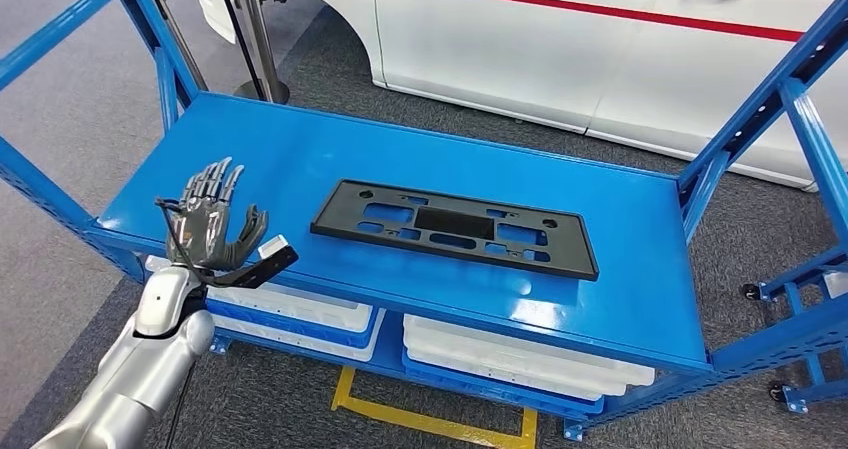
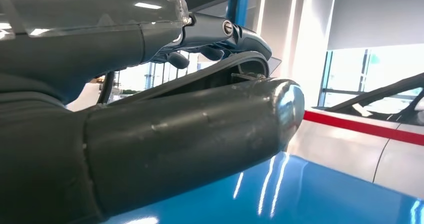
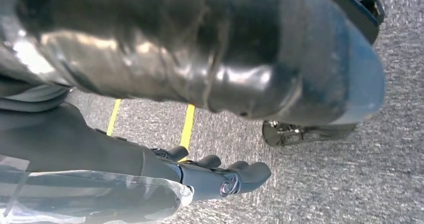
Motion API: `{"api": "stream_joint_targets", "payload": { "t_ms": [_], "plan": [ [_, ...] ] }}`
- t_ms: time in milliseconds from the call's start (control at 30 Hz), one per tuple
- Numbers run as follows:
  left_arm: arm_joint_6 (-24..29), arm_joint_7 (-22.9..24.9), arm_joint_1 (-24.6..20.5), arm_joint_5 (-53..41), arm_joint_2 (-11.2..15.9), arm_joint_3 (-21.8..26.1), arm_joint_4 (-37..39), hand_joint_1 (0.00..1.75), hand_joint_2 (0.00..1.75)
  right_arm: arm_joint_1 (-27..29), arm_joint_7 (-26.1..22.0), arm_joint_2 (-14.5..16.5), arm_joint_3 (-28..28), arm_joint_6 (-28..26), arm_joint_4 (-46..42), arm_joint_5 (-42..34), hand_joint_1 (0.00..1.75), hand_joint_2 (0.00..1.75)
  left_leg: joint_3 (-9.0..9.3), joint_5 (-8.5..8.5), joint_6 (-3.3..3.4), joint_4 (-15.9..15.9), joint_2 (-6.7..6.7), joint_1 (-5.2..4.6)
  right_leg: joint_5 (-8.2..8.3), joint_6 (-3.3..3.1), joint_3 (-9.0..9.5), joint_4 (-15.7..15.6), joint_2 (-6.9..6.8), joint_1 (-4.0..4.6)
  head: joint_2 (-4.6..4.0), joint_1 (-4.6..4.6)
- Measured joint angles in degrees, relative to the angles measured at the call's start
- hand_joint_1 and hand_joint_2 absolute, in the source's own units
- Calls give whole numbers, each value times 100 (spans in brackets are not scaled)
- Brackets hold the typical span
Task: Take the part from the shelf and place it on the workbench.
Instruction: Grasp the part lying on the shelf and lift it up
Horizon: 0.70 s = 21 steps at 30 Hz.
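Head view: the black part (image 1: 455,228) — a long flat plate with rectangular cut-outs — lies flat on the blue shelf (image 1: 620,269), centre of the frame, slightly angled so that its right end sits lower in the picture. Nothing touches it. The left hand (image 1: 213,216) is raised at the lower left, over the shelf's front-left corner, fingers spread and pointing up, thumb out to the right; released, holding nothing, well apart from the part. The silver left arm (image 1: 135,369) enters from the bottom-left corner. Left wrist view: the thick grey thumb (image 2: 195,134) runs across the frame just above the glossy blue shelf surface (image 2: 320,194), with the white car (image 2: 380,139) and its red stripe beyond. Right wrist view: the right hand (image 3: 215,176) hangs over grey carpet (image 3: 325,184) and yellow floor lines (image 3: 187,124) — fingers loosely curled, nothing in them. White trays (image 1: 500,354) sit on the lower tier beneath the shelf top.
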Motion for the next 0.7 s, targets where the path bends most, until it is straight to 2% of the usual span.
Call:
{"api": "stream_joint_targets", "payload": {
  "t_ms": [133, 300, 700],
  "plan": [
    [108, -65, -329, -39, -139, -134, 313, 0, 0, -1, 11, -11, 2, 6, -1, 1, 0, 0, 6, -8, 24, 2, 3, -13, 14, 31, 4, -21, 1, -7, -1, 1],
    [133, -68, -470, -45, -263, -232, 472, 0, 0, 1, 24, -14, 2, 5, -1, 1, 0, 0, 8, -7, 35, 4, 12, -17, 27, 144, 6, -30, 7, -13, 0, -1],
    [211, -187, -629, 194, -493, -509, 629, 0, 0, 3, 80, -22, 1, 2, 1, 15, 0, 0, 37, 7, 26, -25, 19, -12, 22, 158, 5, -15, 9, 8, -1, -1]
  ]
}}
